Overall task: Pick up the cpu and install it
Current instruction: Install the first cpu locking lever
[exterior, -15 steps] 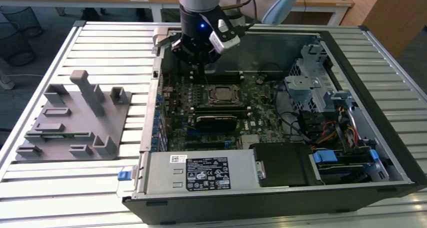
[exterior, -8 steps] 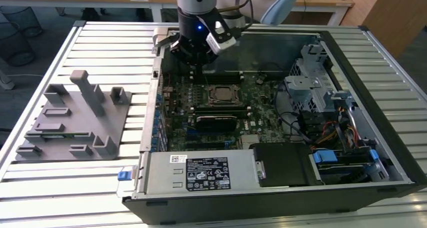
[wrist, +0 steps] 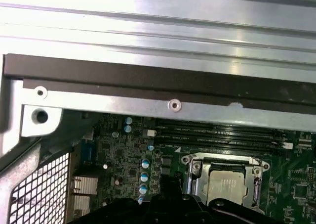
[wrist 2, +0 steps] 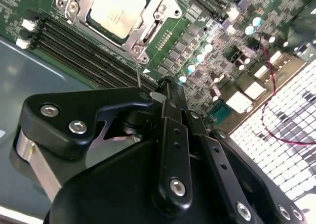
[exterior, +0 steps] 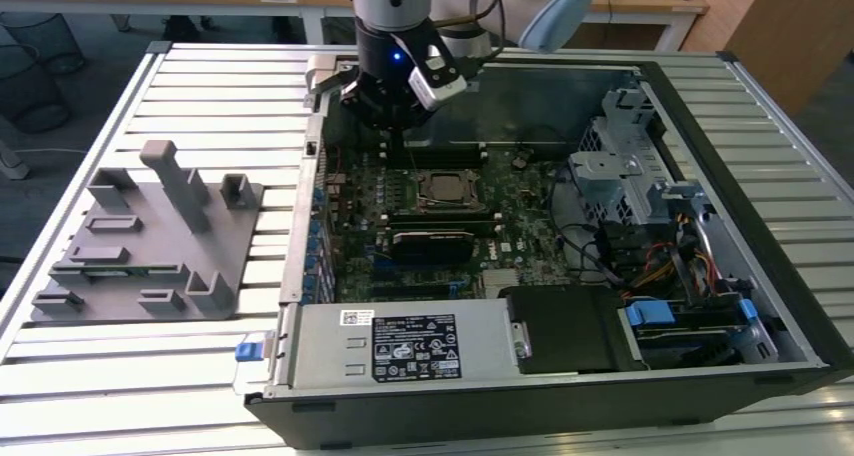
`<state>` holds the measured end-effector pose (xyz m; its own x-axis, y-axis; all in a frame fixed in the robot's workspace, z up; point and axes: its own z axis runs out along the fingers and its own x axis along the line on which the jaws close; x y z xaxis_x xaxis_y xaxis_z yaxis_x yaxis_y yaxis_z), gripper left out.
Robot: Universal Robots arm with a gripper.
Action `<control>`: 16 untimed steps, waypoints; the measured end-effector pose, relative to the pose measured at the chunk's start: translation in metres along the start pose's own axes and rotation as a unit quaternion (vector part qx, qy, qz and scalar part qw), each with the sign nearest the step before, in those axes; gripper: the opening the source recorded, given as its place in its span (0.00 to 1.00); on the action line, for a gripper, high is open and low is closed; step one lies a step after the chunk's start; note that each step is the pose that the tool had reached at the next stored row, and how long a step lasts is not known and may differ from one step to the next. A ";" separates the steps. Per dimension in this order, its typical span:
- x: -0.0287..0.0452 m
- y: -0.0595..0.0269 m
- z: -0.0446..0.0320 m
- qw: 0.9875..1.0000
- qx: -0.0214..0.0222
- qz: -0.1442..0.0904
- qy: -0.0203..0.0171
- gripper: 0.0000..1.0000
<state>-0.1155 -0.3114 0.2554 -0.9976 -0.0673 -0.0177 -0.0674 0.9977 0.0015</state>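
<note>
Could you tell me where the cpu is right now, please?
The cpu sits in its metal-framed socket at the middle of the green board inside the open computer case.

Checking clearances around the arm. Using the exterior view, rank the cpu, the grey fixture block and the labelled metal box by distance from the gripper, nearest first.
Gripper hangs over the case's far side.
1. The cpu, seated in its socket mid-board, just nearer the camera than the gripper.
2. The grey fixture block, outside the case, on the exterior view's left.
3. The labelled metal box, at the case's near edge.
</note>
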 end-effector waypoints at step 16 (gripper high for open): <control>-0.0005 0.0067 0.0003 1.000 0.000 0.000 0.000 0.11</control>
<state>-0.1155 -0.3047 0.2551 -0.9976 -0.0669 -0.0177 -0.0670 0.9978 0.0015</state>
